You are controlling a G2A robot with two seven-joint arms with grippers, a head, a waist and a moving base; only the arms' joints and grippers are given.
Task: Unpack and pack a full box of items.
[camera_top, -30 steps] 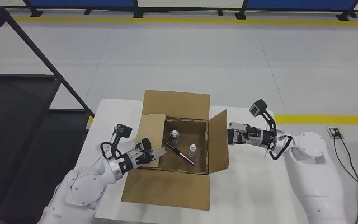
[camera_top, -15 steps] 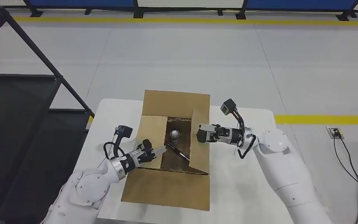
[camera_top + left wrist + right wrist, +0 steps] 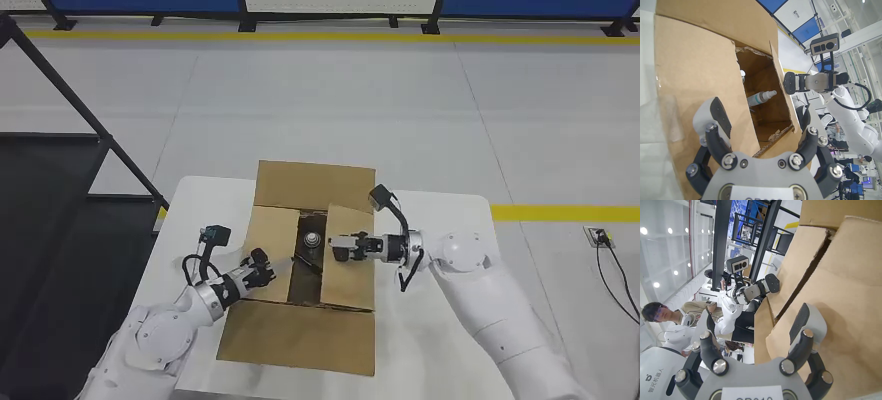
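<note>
Box (image 3: 296, 340) at frame centre has a narrow gap between flap edges, my left pincer (image 3: 262, 272) and right pincer (image 3: 340, 246) both spread apart against them.

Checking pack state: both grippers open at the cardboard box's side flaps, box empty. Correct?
No, not empty: the left wrist view shows a spray bottle standing inside the cardboard box. Left gripper and right gripper are open at its side flaps.
</note>
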